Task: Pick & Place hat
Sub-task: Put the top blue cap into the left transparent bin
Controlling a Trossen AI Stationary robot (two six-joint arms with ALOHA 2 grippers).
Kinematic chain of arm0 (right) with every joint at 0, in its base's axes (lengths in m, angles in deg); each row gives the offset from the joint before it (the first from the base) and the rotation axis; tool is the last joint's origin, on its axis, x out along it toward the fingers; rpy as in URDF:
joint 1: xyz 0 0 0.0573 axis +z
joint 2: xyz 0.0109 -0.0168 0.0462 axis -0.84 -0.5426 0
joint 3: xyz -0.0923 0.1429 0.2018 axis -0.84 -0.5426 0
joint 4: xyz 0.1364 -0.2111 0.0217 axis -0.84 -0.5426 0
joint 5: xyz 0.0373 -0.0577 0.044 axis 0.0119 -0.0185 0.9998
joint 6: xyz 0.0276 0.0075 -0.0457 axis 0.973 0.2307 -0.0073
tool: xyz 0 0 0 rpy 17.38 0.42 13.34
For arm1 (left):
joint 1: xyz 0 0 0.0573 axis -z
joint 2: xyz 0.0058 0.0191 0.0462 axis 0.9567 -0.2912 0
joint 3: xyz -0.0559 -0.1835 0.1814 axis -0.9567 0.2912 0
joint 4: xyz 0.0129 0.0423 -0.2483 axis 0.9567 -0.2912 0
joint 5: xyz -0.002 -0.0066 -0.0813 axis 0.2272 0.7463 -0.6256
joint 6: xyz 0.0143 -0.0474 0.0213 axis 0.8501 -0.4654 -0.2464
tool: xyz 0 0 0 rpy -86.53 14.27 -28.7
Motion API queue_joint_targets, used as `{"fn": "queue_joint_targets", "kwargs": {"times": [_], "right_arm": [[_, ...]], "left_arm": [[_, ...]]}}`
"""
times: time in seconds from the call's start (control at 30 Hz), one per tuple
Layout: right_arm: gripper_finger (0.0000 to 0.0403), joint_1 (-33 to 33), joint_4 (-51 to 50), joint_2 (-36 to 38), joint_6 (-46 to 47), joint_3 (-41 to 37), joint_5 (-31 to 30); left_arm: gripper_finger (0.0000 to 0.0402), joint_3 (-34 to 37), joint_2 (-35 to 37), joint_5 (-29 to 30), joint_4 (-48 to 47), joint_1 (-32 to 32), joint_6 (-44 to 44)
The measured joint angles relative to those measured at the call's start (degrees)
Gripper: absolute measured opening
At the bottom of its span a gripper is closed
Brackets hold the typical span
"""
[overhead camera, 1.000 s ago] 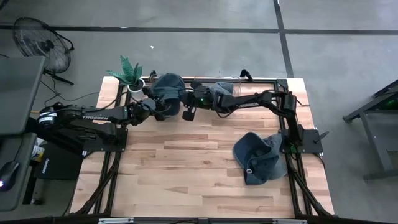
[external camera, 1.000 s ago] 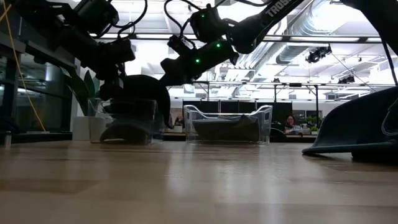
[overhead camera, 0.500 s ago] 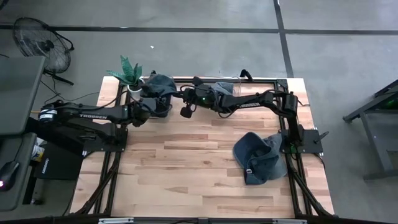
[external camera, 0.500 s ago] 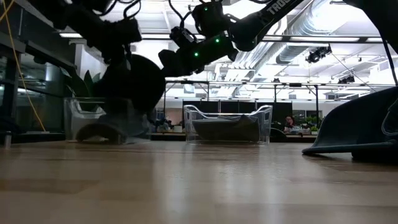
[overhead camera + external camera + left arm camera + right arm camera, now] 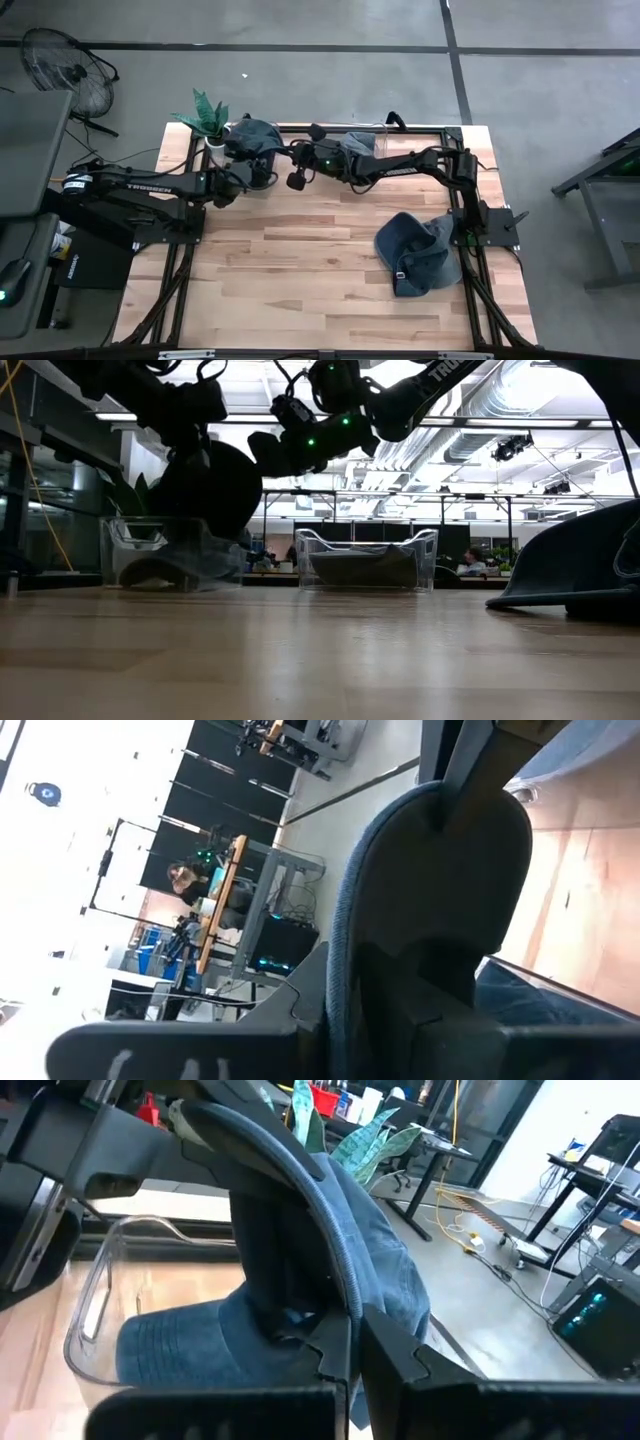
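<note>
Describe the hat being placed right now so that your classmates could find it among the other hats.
Start at the potted plant at the table's far left corner. Beside it stands a clear bin; the blue cap is over it, between the left gripper and right gripper. Unlike other caps, it is held.

A blue denim hat is hanging upright over the clear bin, its brim pinched by both hands.
</note>
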Motion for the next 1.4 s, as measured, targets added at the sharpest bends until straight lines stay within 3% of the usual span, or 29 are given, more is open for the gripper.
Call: {"fn": "queue_joint_targets", "kwargs": {"times": [0.23, 0.33, 0.6, 0.7, 0.83, 1.0, 1.13, 1.4], "right_arm": [[0.0002, -0.2, 0.5, 0.0, 0.8, 0.0, -0.2], [0.0002, -0.2, 0.0, 0.0, 0.7, 0.0, -0.1], [0.0002, -0.2, -0.5, 0.0, 0.6, 0.0, -0.3], [0.0002, -0.2, 0.0, 0.0, 0.6, 0.0, -0.6], [0.0002, -0.2, 2.1, 0.0, 0.7, 0.1, -1.2], [0.0002, -0.1, -1.5, 0.0, -0.1, 3.0, -1.1], [0.0002, -0.1, -3.5, 0.0, 0.4, 5.0, 1.5], [0.0002, -1.3, -3.1, -5.9, 0.1, 8.5, 6.9]], "left_arm": [[0.0045, 0.0, 0.0, -0.5, 0.4, -0.1, 1.6], [0.0064, 0.0, 0.0, -0.6, -0.1, -0.1, 2.7], [0.0201, 0.0, 0.1, 1.2, 4.1, 0.9, 4.0], [0.0256, 0.0, 0.1, 3.4, 7.4, 3.2, 9.2], [0.0304, 0.0, 0.1, 10.8, 15.1, 7.6, 18.6], [0.0315, 0.0, 0.1, 22.4, 21.4, 13.3, 24.1], [0.0307, 0.0, 3.0, 25.9, 22.6, 17.4, 22.0], [0.0298, 0.0, 10.7, 22.7, 27.1, 19.3, 20.9]]}}
